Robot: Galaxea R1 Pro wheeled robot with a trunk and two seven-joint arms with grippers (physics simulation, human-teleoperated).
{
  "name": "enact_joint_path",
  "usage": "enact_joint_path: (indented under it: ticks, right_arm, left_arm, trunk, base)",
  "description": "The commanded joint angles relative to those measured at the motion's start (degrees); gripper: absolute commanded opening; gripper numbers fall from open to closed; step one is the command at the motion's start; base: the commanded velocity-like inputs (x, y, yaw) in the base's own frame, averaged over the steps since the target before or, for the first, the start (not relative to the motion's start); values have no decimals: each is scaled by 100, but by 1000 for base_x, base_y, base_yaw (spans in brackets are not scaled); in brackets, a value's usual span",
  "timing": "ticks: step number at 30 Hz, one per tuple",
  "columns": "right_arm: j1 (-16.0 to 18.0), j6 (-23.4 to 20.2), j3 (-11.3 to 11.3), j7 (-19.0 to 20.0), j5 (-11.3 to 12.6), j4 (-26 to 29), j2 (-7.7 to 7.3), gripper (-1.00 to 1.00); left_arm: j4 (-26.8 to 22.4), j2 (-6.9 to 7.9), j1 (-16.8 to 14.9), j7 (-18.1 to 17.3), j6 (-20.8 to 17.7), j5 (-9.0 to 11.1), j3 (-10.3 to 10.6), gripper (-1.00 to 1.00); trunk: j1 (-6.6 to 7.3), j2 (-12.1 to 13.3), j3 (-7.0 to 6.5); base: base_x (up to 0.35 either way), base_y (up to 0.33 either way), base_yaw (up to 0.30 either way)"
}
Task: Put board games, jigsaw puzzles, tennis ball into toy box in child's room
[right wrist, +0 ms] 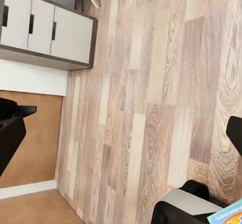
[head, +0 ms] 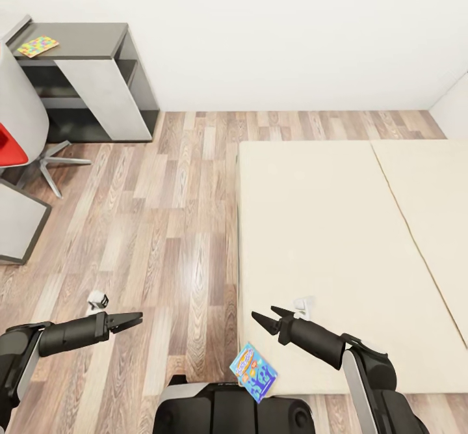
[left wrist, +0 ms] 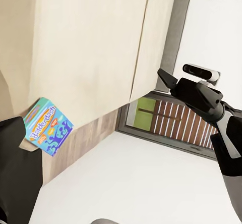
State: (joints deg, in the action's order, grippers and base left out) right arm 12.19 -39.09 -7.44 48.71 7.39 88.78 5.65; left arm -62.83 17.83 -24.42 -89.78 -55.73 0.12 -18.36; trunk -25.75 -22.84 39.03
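Near the bottom edge of the head view, a light blue board game [head: 253, 371] sits tilted at the near corner of the bed [head: 338, 239], overhanging the wood floor [head: 162, 226] just ahead of the robot's base. Right gripper [head: 268, 317] hovers above the mattress edge, fingers spread, holding nothing. Left gripper [head: 130, 320] hangs over the floor, well apart from the box; fingers spread open, empty. Far off, a jigsaw puzzle [head: 37, 46] lies on the grey table [head: 84, 37] by the wall. No toy box visible from here.

Left wrist view: the board game [left wrist: 48, 126] shows at the mattress corner, partly off the edge. The right gripper [left wrist: 169, 80] is seen across from it, fingers apart.

Right wrist view: mostly floor [right wrist: 151, 82] and a drawer cabinet [right wrist: 45, 30]; a sliver of the board game [right wrist: 229, 216] at the frame corner.

Risks, as judged: the box is thin and perched, so a nudge from the side could tip it onto the floor. It also sits close to the base, so reaching back for it may be cramped. A flat box on soft mattress offers little edge to pinch; fingers may slide over it.
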Motion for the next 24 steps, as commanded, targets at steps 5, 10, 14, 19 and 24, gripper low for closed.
enact_joint_path:
  ticks: [5,10,14,19,24]
  right_arm:
    - [3,-37,-12,16,11,-13,6,100]
    - [3,-35,-12,16,5,-17,6,100]
    - [3,-31,-12,16,2,-18,6,100]
    - [3,-29,-12,16,0,-18,6,100]
    - [3,-28,-12,16,-2,-18,11,100]
  left_arm:
    - [-1,1,-1,-22,-61,-3,0,100]
    - [-1,1,-1,-22,-61,-3,1,100]
    - [-1,1,-1,-22,-61,-3,0,100]
    - [-1,1,-1,-22,-61,-3,-1,100]
    - [-1,1,-2,-22,-61,-3,-1,100]
  trunk:
    - [-3,-8,-41]
    - [-3,-8,-88]
    - [-3,-8,-125]
    - [-3,-8,-172]
    - [-3,-8,-219]
  base:
    - [0,0,0]
    - [0,0,0]
    - [0,0,0]
    - [0,0,0]
    - [0,0,0]
